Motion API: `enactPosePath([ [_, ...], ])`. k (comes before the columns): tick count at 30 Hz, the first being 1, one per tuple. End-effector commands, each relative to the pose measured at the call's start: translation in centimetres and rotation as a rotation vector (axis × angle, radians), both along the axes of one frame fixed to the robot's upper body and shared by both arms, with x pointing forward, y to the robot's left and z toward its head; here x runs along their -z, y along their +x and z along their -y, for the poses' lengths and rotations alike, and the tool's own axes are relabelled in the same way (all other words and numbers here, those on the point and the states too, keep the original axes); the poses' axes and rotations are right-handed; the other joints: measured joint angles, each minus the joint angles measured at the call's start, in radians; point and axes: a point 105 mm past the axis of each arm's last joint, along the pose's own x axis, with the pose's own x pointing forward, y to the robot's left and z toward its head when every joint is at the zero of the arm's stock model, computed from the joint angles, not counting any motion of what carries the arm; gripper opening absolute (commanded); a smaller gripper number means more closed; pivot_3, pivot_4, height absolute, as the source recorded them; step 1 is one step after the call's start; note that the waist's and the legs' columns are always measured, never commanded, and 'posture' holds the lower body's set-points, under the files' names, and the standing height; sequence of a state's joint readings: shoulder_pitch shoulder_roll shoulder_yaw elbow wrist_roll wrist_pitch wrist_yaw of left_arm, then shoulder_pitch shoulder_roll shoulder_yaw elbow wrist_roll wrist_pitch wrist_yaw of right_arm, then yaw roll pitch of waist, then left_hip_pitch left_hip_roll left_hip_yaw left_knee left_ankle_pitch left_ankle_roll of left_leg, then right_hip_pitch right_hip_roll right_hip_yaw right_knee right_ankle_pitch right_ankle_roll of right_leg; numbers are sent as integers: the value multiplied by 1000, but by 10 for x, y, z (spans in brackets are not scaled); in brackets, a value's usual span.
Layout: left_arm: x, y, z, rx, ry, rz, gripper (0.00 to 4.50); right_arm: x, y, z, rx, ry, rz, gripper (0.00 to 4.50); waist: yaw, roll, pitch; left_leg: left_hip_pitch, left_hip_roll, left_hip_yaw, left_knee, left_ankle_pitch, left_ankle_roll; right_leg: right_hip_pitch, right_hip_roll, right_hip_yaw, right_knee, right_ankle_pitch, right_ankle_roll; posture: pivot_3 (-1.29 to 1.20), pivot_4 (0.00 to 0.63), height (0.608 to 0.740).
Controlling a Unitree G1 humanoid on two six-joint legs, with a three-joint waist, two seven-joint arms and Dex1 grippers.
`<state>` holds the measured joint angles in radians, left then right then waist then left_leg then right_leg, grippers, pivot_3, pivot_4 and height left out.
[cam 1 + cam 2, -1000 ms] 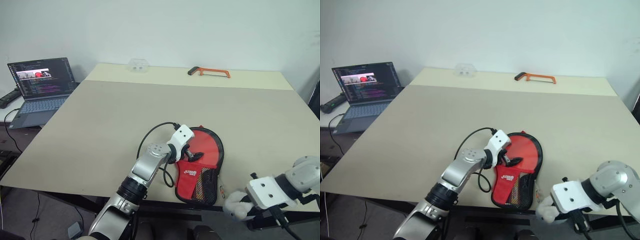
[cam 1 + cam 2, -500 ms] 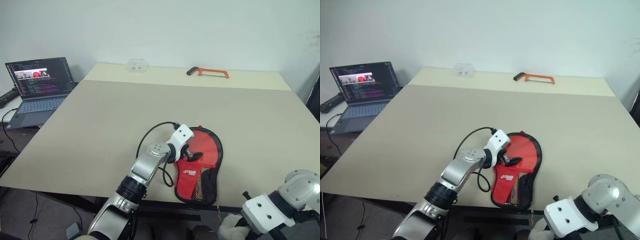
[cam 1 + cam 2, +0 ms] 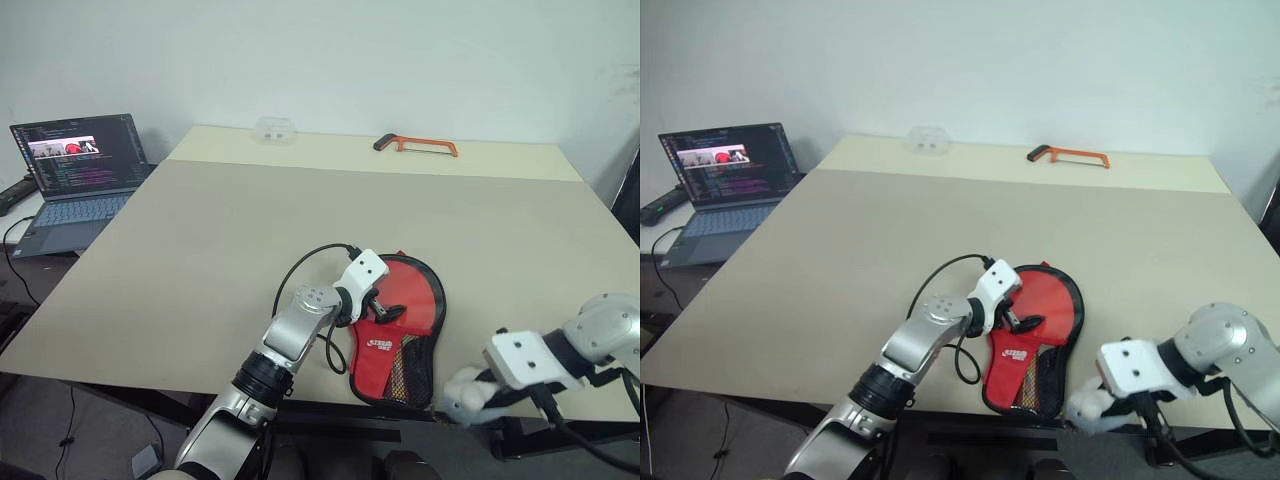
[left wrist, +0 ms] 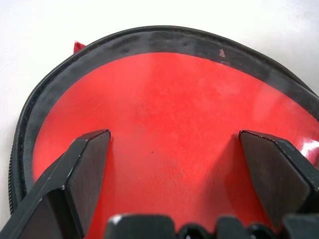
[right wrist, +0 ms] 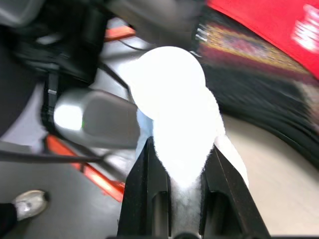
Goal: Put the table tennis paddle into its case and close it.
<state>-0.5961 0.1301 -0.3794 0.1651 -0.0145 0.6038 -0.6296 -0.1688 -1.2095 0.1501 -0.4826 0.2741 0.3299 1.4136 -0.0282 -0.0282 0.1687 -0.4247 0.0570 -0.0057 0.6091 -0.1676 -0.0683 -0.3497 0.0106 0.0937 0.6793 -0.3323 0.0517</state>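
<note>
The case (image 3: 398, 335) lies flat near the front edge of the bench (image 3: 200, 260), right of the middle, its round end toward the far edge and its narrow mesh end toward the front edge. The table tennis paddle (image 4: 164, 124) sits inside it: its red rubber face shows through the clear front, ringed by the black trim, and the red patch with white lettering lies over the narrow part. The left gripper (image 3: 385, 309) rests over the round part of the case with its two black fingers (image 4: 87, 169) spread wide and released, grasping nothing; in the left wrist view both fingertips lie over the red face, though whether they press on the clear front cannot be told. A black cable loops from that wrist across the bench just left of the case. The right gripper (image 5: 180, 164) hangs just off the front edge, right of the case's narrow end, clenched on the grey fuzzy charm (image 3: 462, 395), which bulges out pale and fluffy between and above its fingers. At the far edge lie an orange hacksaw (image 3: 416, 144) and a small clear plastic piece (image 3: 274, 130), well apart from the case. A laptop (image 3: 76, 170) with its screen lit stands on a separate surface off the left edge.
</note>
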Motion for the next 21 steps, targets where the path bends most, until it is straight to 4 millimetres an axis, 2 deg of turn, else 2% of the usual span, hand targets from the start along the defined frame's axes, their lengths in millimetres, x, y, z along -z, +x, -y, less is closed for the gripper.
enactPosePath([
  [1,30,-7,-5,-14,63,-106,4500,0,-4,1,-19,-1,-28,1167,0,0,0,0,0,0,0,0,0,0,0,0,0,0,0,0,150,740],
  [3,21,-5,-4,-5,14,-92,4500,3,-7,3,-11,-7,-53,1834,0,0,0,0,0,0,0,0,0,0,0,0,0,0,0,0,150,740],
  [6,-6,-4,-4,48,-92,-32,4500,4,-2,11,48,-6,-57,2841,-2,0,0,0,0,0,0,0,0,0,0,0,0,0,0,0,150,740],
  [10,-49,-11,-17,170,-209,67,4500,-12,15,18,220,161,-92,4284,-7,-2,4,0,1,2,0,0,0,-2,1,2,1,0,0,0,150,740],
  [11,-57,-12,-22,198,-215,87,4500,-17,21,23,267,198,-86,4481,-7,-2,6,-1,2,3,0,0,0,-3,2,2,1,0,0,0,150,740],
  [17,-89,-27,-59,333,-181,153,4500,-43,41,50,466,356,-1,4481,-4,-2,8,-3,4,3,0,0,0,-4,3,2,1,0,-1,0,150,740],
  [21,-104,-32,-102,323,-144,163,4500,-71,50,69,635,574,87,4481,-5,-2,10,-3,5,3,0,0,0,-5,3,2,1,0,-1,0,150,740],
])
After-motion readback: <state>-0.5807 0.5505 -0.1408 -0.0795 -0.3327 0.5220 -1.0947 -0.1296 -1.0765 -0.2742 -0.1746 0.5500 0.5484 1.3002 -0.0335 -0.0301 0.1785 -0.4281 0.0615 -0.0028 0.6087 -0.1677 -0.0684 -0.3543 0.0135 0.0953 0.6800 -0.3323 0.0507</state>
